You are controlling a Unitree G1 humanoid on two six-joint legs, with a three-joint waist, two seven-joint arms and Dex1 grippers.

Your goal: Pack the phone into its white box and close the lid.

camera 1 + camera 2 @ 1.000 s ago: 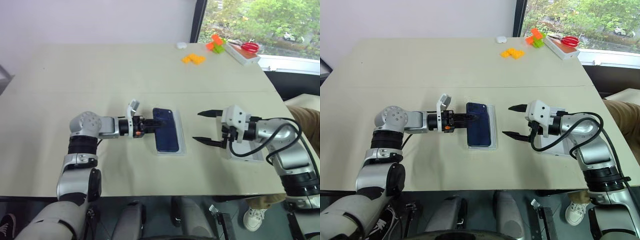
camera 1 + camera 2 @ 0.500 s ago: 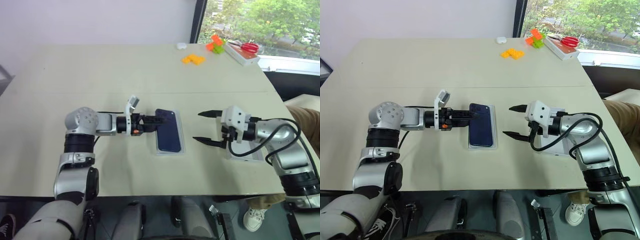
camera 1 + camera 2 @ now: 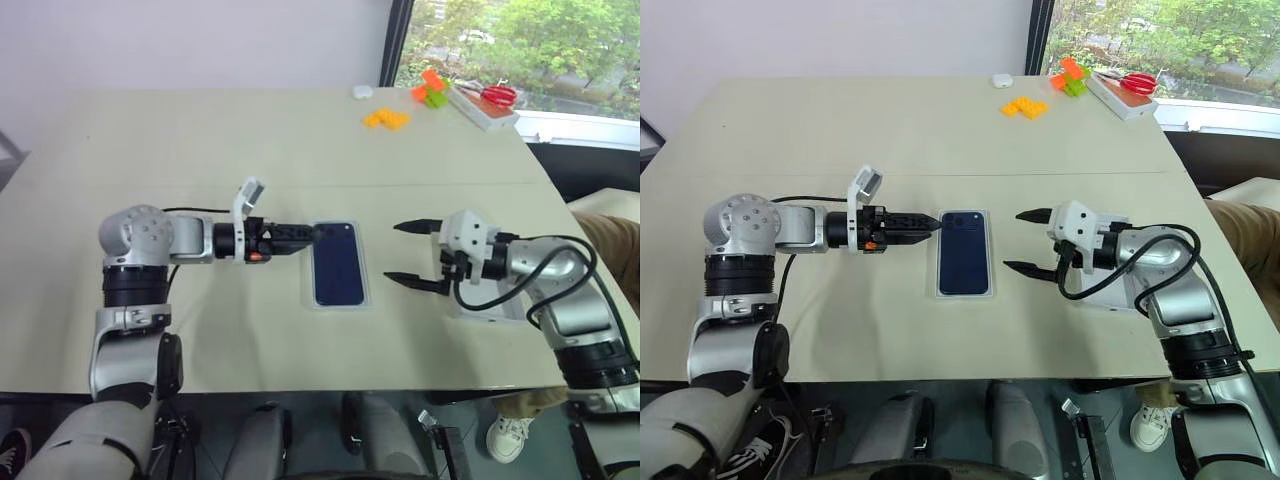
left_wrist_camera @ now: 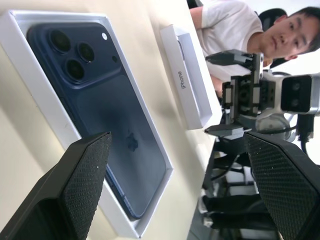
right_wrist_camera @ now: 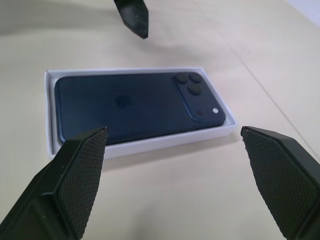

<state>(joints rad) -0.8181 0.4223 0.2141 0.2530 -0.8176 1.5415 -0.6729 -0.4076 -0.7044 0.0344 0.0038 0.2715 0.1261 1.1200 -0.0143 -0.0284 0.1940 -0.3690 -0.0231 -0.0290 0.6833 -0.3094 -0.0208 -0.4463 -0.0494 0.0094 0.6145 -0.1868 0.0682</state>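
The dark blue phone [image 3: 964, 252] lies back-up and flat inside the shallow white box [image 3: 964, 294] in the middle of the table, its camera cluster at the far end. My left gripper [image 3: 933, 222] hovers just left of the box's far corner, pointing at it, open and empty. On the box's other side my right gripper [image 3: 1014, 240] stands open and empty, a short gap away, facing the phone [image 5: 130, 105]. The white lid [image 4: 192, 95] rests on the table under my right forearm [image 3: 1120, 295].
Orange blocks [image 3: 386, 118], green and orange blocks [image 3: 430, 92], red scissors [image 3: 492, 94] on a white box and a small white object [image 3: 362, 91] sit at the far right of the table. A person [image 4: 235, 30] sits at the table's right side.
My left gripper drew back to the left, off the phone's far corner. The phone, slightly askew before, now lies square in the box. The right arm stayed put.
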